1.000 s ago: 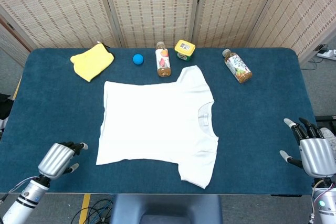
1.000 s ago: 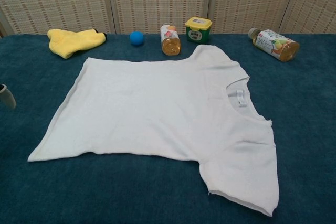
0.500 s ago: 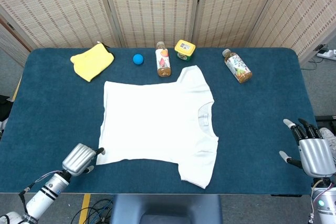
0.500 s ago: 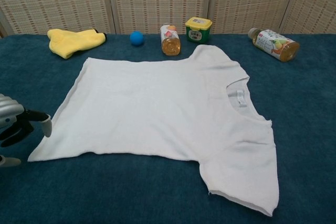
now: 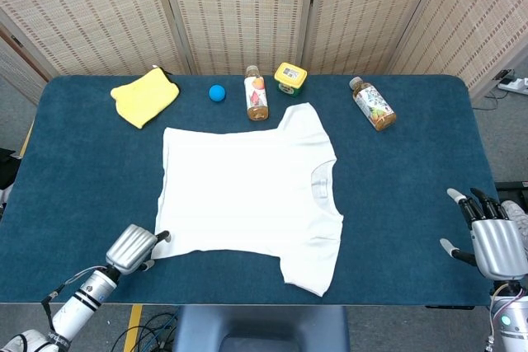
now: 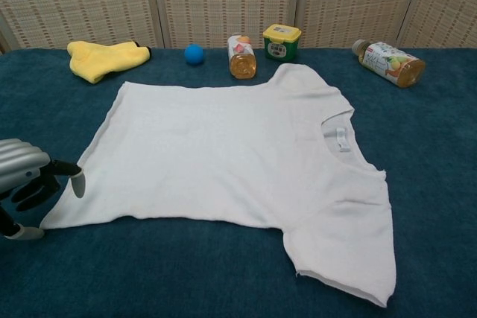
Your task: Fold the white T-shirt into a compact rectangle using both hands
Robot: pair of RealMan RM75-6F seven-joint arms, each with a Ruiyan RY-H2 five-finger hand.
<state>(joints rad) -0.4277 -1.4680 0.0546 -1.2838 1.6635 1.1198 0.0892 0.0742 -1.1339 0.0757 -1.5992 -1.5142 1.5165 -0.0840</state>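
White T-shirt lies spread flat on the blue desk, collar toward the robot's right. It looks light and limp, likely to sag and crease, so the hem corners seem best to pinch. Left hand hovers at the near hem corner, fingers parted, holding nothing. Right hand waits well apart, fingers spread, empty.

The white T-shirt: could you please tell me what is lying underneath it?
The white T-shirt lies flat on the blue table, which shows all around it. No bump suggests anything underneath, but whatever it covers cannot be seen.
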